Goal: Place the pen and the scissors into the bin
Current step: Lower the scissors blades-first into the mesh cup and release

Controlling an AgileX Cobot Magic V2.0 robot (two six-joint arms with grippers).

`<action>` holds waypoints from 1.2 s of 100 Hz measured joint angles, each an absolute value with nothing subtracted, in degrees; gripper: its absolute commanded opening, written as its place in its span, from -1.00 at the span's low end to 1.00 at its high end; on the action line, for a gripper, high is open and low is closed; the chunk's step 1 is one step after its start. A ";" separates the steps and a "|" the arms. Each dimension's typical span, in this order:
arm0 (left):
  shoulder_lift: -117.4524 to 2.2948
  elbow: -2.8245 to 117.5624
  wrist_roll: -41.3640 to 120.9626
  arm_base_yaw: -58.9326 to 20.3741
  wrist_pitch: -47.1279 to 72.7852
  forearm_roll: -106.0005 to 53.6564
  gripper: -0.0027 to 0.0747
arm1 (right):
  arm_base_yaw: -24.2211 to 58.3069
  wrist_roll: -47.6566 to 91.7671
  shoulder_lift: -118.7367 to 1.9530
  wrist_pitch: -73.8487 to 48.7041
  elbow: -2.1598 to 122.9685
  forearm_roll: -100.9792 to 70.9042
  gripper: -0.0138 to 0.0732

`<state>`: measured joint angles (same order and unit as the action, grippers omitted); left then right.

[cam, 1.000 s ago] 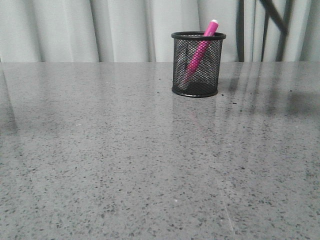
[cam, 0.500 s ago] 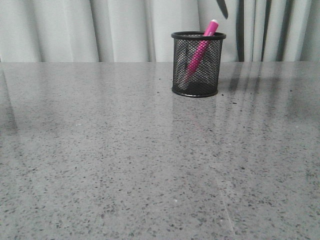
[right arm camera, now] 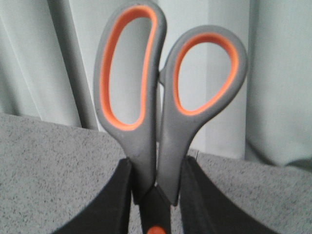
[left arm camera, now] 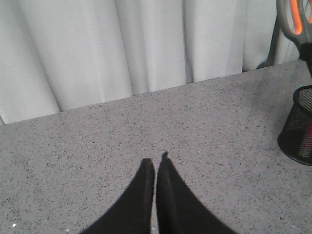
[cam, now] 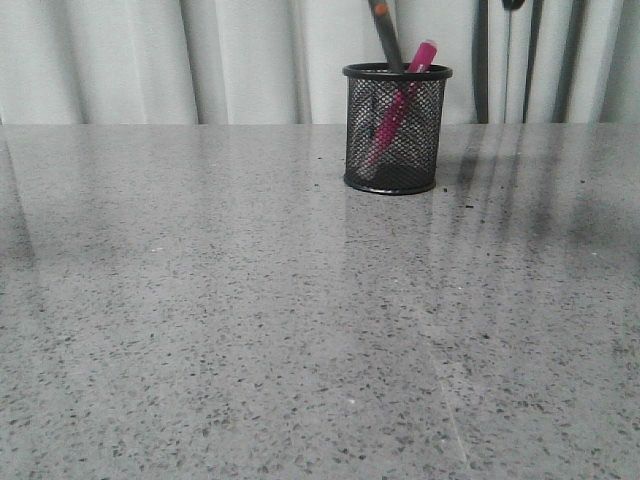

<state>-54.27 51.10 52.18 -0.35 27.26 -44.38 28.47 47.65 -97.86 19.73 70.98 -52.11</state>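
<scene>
in the front view most of the scissors point(cam: 388, 35) runs off the top edge; only a dark grey length with a speck of orange shows, slanting down to the rim of the bin point(cam: 396, 128). whether the tips are past the rim or just behind it cannot be told, since the mesh blurs whatever is inside. neither arm shows there, apart from a dark scrap at the top edge that is too small to identify.

the pen point(cam: 400, 100) leans inside the bin, its upper end poking above the rim toward the right, its lower part dim behind the mesh.

in the right wrist view the right gripper point(right arm camera: 155, 195) has its two black fingers pressed against the scissors point(right arm camera: 161, 107) just below the grey, orange-lined loops, which stand upright; the blades drop out of view below.

the left gripper point(left arm camera: 155, 168) has its fingertips almost touching with nothing between them, high over the speckled grey table point(cam: 250, 320). at that view's edge the bin point(left arm camera: 298, 127) is cut off, with a part of a scissor handle point(left arm camera: 292, 19) above it. pale curtains point(cam: 150, 60) hang behind the table.
</scene>
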 measured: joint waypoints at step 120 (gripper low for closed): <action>-54.27 51.10 52.18 -0.35 27.26 -44.38 -0.98 | 29.50 45.16 -98.80 21.80 67.06 -51.39 -0.14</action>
<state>-54.27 51.10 52.18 -0.35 27.26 -44.38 29.50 45.16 -98.80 21.80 67.06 -51.39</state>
